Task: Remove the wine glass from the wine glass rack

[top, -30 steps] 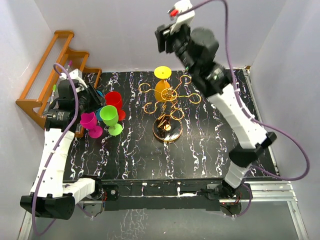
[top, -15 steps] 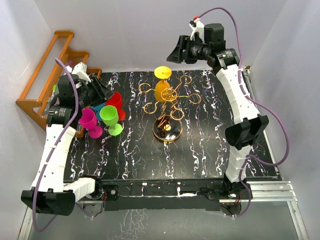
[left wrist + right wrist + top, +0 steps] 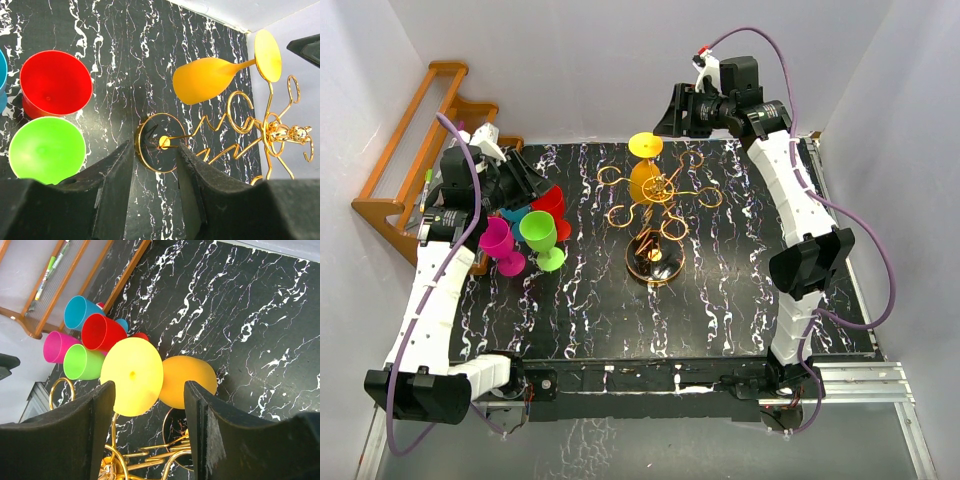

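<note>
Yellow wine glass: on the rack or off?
On. The wine glass hangs upside down, foot up, its stem in one loop of the rack.

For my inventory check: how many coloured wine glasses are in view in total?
5. The orange glass hangs on the gold rack. The red glass, green glass, pink glass and blue glass stand clustered on the table at left. More may be hidden.
</note>
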You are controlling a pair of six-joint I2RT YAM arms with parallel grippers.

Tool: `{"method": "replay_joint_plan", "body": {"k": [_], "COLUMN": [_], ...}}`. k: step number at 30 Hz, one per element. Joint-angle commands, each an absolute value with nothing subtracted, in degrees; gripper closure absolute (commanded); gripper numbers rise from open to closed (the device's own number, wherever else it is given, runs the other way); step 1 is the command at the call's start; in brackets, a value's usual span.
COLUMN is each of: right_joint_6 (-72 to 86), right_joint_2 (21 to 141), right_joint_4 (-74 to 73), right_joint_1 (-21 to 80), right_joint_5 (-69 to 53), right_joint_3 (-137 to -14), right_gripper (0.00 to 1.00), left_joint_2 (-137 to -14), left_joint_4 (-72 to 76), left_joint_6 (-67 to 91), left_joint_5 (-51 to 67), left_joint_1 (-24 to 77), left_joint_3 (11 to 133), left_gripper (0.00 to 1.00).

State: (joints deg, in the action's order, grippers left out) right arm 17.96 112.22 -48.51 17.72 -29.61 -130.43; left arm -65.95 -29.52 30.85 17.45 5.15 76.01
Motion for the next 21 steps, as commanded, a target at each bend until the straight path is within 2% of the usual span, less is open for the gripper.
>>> {"method": "replay_joint_plan", "body": {"k": [1,21], "right_joint_6": [17.38,16.40], "right_joint_2": [111.90,115.00], "right_joint_4": [-46.52,-46.63], "right_joint_1": [17.58,19.98], "right_joint_5": [-30.13,-29.26], "right_joint_3": [-131.32,-132.24], "right_gripper": [0.41,0.46], "left_joint_2": [-65.66,-64.66], "left_joint_4": [-28.46,-28.86], "left_joint_6": [30.41,29.63], "left_joint_5": [18.72,18.02], "left_joint_1": [5.10,5.10], "left_joint_3": [75.70,73.80], "left_gripper": [0.62,0.62]}}
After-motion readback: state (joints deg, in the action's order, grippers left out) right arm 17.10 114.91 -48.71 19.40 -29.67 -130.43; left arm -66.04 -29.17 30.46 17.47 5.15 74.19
